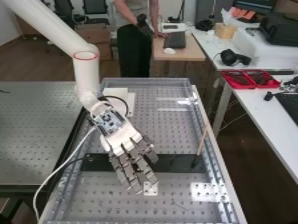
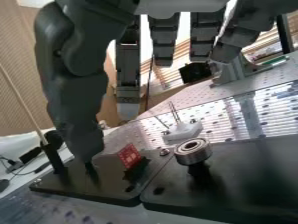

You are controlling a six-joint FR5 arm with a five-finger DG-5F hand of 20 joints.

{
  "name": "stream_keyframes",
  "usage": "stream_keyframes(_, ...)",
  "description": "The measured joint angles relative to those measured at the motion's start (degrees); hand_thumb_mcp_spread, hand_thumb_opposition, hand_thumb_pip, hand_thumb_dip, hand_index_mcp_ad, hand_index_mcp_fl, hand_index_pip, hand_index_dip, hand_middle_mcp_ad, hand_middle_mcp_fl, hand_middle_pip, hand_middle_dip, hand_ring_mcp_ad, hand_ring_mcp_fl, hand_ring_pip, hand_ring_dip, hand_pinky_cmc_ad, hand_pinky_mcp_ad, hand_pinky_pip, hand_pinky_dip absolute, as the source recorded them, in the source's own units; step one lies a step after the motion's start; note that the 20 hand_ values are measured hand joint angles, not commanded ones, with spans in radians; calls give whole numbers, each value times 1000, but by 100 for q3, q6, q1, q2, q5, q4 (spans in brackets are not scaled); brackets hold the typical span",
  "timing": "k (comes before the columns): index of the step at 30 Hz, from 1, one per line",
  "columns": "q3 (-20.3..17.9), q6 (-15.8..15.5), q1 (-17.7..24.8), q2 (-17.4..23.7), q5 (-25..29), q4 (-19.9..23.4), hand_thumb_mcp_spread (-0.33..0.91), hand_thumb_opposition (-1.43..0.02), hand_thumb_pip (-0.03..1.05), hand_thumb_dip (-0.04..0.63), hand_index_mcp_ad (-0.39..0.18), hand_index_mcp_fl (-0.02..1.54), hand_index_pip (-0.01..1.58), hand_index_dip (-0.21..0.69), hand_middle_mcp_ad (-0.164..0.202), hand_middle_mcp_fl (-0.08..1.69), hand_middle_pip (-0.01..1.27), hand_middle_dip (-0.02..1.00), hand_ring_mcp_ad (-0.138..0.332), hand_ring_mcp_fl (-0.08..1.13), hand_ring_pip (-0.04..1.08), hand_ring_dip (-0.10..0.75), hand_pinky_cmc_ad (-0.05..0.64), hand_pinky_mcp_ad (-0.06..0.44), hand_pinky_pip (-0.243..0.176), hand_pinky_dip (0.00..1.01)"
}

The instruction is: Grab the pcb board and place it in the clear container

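A perforated metal bench top (image 1: 100, 202) carried dark flat plates (image 2: 259, 160) that ran left to right across its near half. On these stood a metal bearing (image 2: 193, 151) on a short post, a red PCB (image 2: 129, 156) and, at the right, a thin wooden stick (image 1: 202, 142). A small white plate (image 1: 151, 189) lay nearer. Bright edges far right were perhaps a clear container (image 1: 174, 109).

Shiny metal bearing (image 2: 193, 151), matt black plate (image 2: 249, 172), pale wooden stick (image 1: 202, 141)
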Motion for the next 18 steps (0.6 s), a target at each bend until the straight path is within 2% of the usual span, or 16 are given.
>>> stream_keyframes(7, 72, 58, 32, -96, 189, 25, 625, -831, 365, 269, -56, 138, 1300, 276, 94, 5, 131, 155, 195, 14, 87, 21, 269, 145, -86, 176)
stream_keyframes(18, 290, 442, 154, -290, 686, -122, 625, -831, 365, 269, -56, 138, 1312, 265, 94, 5, 131, 157, 192, 14, 91, 26, 269, 148, -86, 176)
